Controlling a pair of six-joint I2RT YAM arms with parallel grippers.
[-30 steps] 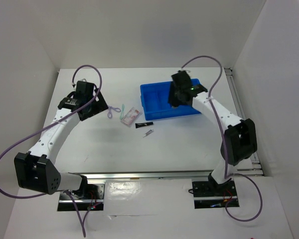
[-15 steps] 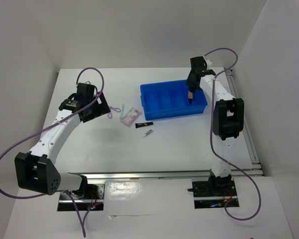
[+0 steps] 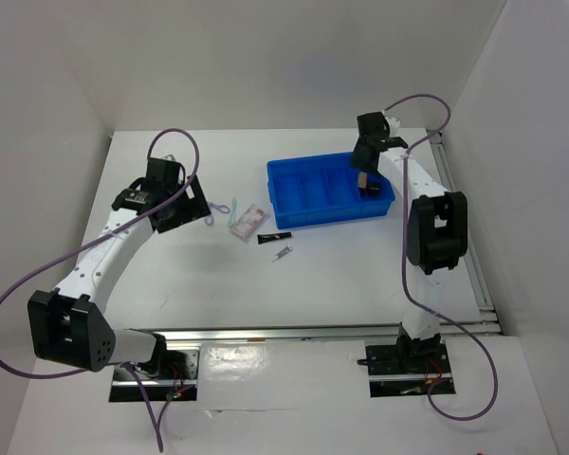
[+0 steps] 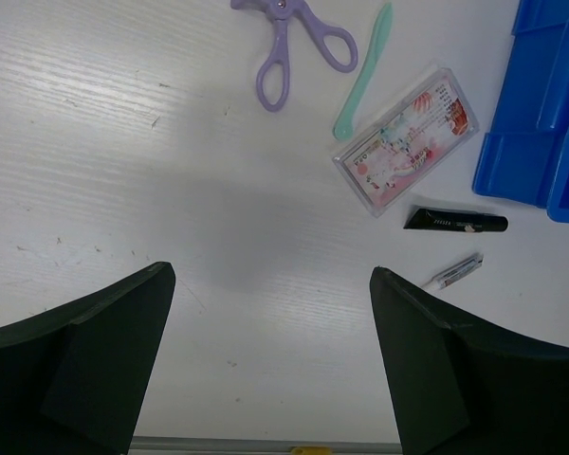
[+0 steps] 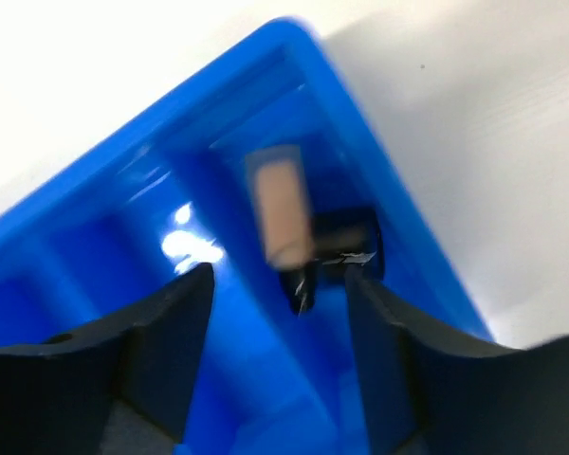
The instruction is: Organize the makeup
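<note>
Blue bin (image 3: 322, 220) holds the tan bottle (image 5: 280, 209) in its end compartment under my spread right gripper (image 5: 280, 284), while my left gripper (image 4: 270, 284) hovers spread near the case (image 4: 406, 152), tube (image 4: 455, 222) and stick (image 4: 455, 273), 3 pieces I judge unsorted.

1. Case (image 4: 406, 154), upper right of the left wrist view: its face carries a pink and red printed picture with a few small marks at one end, all too small to read.
2. Black tube (image 4: 455, 221), right of centre in the same view: a short line of pale lettering runs along its side, but it is not legible.
3. Silver stick (image 4: 453, 273), lower right, below the tube: there is dark print on its barrel, not legible.
4. Top view and right wrist view: no text can be read.
</note>
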